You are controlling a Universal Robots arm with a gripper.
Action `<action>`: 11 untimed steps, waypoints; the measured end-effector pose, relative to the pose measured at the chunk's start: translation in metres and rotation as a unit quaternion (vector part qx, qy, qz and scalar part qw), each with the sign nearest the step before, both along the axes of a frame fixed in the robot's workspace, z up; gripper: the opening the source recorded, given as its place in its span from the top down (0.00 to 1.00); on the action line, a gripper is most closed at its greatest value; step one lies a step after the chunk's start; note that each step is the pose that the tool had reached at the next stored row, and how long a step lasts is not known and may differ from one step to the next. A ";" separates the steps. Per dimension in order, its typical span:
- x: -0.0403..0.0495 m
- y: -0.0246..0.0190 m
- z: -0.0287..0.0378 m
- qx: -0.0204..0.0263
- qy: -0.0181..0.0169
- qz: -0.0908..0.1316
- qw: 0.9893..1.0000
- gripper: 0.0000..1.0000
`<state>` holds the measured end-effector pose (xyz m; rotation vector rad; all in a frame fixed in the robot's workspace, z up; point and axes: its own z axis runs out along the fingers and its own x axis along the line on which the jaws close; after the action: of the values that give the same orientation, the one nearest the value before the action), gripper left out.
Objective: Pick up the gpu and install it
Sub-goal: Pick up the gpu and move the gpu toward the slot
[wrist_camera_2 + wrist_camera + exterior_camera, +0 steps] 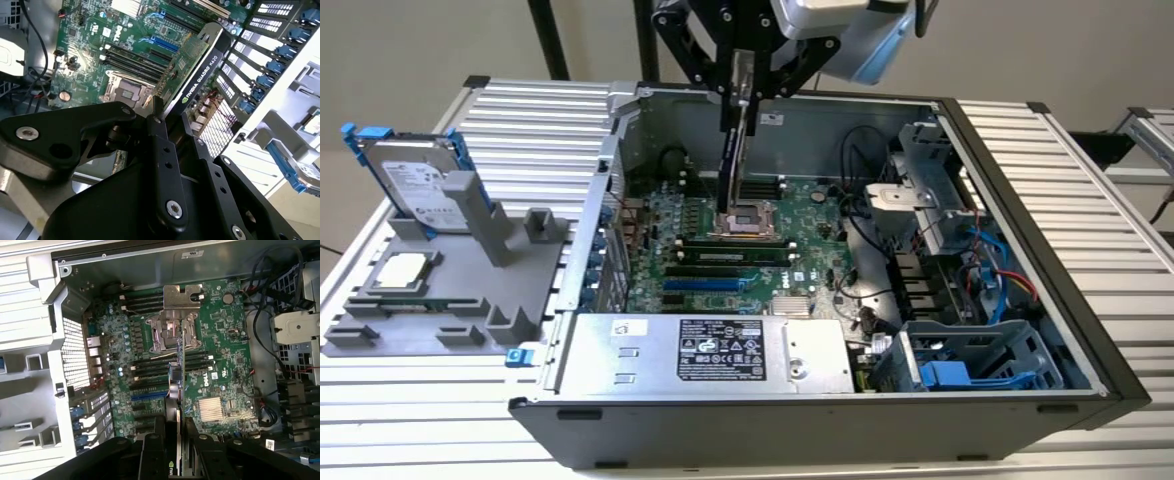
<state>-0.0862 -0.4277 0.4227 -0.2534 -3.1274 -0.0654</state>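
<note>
**Claw gripped gpu above open computer case**

Clenched on the card, the claw hung it edge-down near the processor socket, apart from the blue slot. A tilted descent could have knocked the memory sticks.

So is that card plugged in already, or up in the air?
In the air: the gripper holds the gpu on edge above the motherboard, in no slot.

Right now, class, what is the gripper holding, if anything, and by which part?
The gripper holds the gpu by its upper edge, clamped across both flat faces; the card hangs above the motherboard.
</note>
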 end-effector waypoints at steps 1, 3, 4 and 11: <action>0.0005 0.0000 0.0000 0.000 0.000 0.000 1.000 1.00; 0.0015 0.0000 0.0000 0.000 0.000 0.000 1.000 1.00; 0.0020 0.0000 0.0000 0.000 0.000 0.000 1.000 1.00; 0.0048 0.0000 0.0000 0.000 0.000 0.000 1.000 1.00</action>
<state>-0.0814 -0.4277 0.4227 -0.2526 -3.1275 -0.0653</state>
